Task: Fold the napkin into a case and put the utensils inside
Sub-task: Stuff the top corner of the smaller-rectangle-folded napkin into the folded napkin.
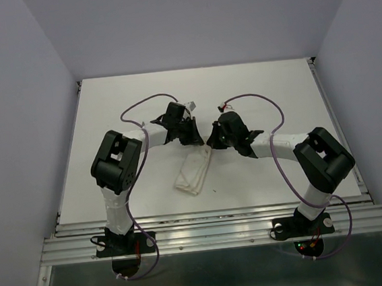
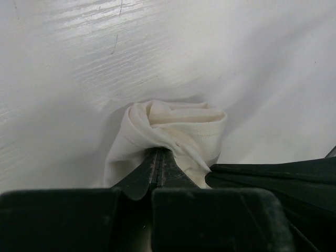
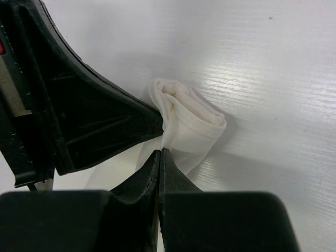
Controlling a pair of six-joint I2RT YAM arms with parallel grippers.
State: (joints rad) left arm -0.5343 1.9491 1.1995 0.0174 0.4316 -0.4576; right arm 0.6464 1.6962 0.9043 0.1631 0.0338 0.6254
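Folding looks to be the step in hand. The left gripper (image 2: 157,157) is pressed together, pinching the far end of the single napkin (image 1: 192,173), a narrow bundle lying on the table (image 1: 274,94) between the two arms. The right gripper (image 3: 159,155), just beside, pinches the same end. The next move probably calls for both to move together. No utensils show.

Centre crowded, far half and flanks open.
The left tool (image 1: 193,139) and right tool (image 1: 212,141) meet almost tip to tip over the middle of the tabletop (image 1: 260,89), both clamped onto the far end of the napkin (image 1: 192,173), leaving no gap between them. Their arms (image 1: 117,165) and looping cables (image 1: 140,106) crowd the near corners. Bare surface runs beyond the tools to the back wall (image 1: 193,21) and along both side walls (image 1: 14,133).
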